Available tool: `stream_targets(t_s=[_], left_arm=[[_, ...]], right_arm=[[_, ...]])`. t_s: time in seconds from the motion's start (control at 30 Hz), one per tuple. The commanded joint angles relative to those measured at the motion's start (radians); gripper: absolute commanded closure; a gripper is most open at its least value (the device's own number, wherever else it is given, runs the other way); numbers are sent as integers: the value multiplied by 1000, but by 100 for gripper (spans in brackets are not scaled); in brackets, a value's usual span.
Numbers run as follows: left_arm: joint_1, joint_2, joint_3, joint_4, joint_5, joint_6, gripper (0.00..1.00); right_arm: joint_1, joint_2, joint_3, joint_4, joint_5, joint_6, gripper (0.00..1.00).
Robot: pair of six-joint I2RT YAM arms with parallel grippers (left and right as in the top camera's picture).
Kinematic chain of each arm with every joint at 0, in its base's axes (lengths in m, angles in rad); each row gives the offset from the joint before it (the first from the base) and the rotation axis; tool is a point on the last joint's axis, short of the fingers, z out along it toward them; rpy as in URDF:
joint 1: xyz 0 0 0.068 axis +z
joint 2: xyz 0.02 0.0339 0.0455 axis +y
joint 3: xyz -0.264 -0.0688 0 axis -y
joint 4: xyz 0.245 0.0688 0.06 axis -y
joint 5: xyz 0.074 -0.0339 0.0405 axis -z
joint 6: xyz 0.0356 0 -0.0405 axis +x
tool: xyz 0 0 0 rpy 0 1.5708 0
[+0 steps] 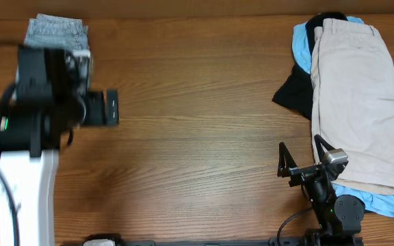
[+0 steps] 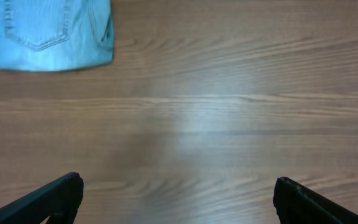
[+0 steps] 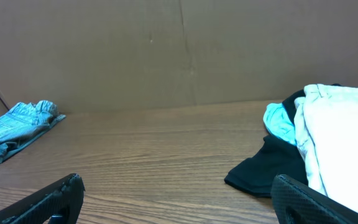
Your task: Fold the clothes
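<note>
Wide open and empty: the left claw (image 2: 178, 183), above the wooden table (image 1: 197, 137), near the folded jeans (image 1: 57, 33) in the far left corner. Likewise spread wide, with nothing between the fingers: the right claw (image 3: 178, 185), low by the near edge, just beside the unfolded pile. In that pile, at the right side of the table: beige shorts (image 1: 358, 102) laid flat on top, over a light blue garment (image 1: 301, 48) and a black garment (image 1: 293, 92), both poking out at the left edge. Jeans and pile well apart.
</note>
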Motion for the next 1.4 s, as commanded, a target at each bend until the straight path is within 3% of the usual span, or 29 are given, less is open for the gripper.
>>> stream_targets(t_s=[0.0,0.47,0.73,1.07,1.37], left_arm=[[31,-129,-132,55,21,-9,0],[36,-682,-995,995,226,-40,0],[-18,-1006,-1409,1328,189,-77,0],[-30,-1240,-1602,1344,170,-88,0],[-37,-1280,-1611,1273,163,-92,0]], right_arm=[[5,-10,-11,6,-6,0,0],[5,-10,-11,6,-5,0,0],[5,-10,-11,6,-6,0,0],[5,-10,-11,6,-6,0,0],[5,-10,-11,6,-5,0,0]])
